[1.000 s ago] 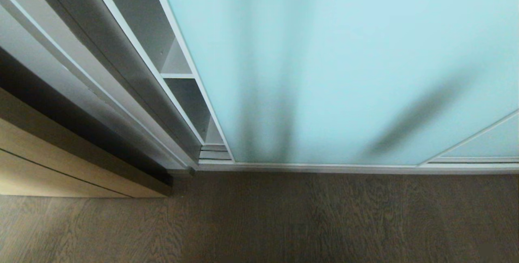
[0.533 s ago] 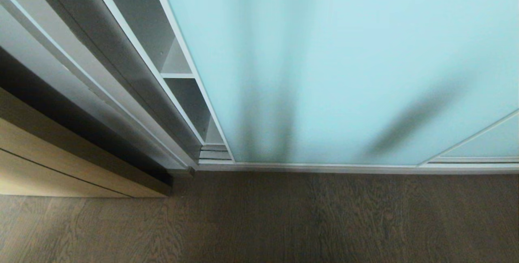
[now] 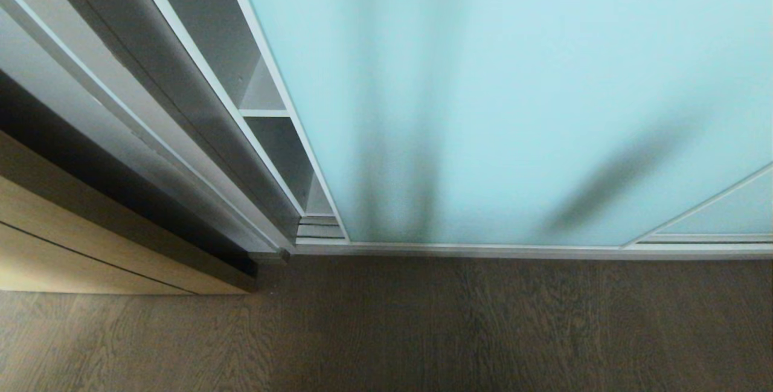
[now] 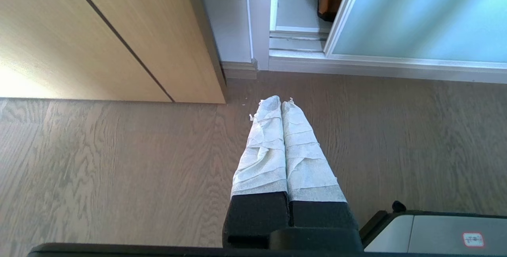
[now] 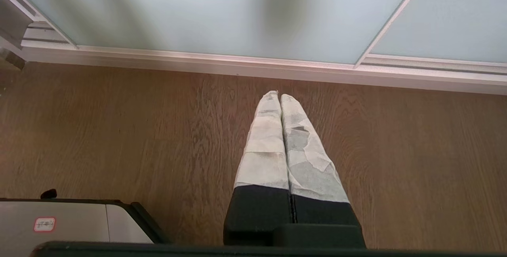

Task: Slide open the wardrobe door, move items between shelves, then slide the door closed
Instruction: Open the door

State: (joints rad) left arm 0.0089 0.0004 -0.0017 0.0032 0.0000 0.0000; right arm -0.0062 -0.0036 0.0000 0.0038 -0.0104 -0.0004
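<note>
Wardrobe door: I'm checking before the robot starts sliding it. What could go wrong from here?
1. The sliding door is smooth frosted glass with only a thin frame and no handle in view, so shut fingers may slip when pushing.
2. The gap beside it is narrow; the left gripper may jam between the frame and the wardrobe side.
3. Both the left and right gripper point at the floor, outside the head view, so the first reach is poorly watched.

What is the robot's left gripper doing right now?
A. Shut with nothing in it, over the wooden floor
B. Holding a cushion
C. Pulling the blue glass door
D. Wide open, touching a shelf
A: in the left wrist view the left gripper has its two wrapped fingers pressed together with nothing between them, above the wooden floor, apart from the sliding wardrobe door.
</note>
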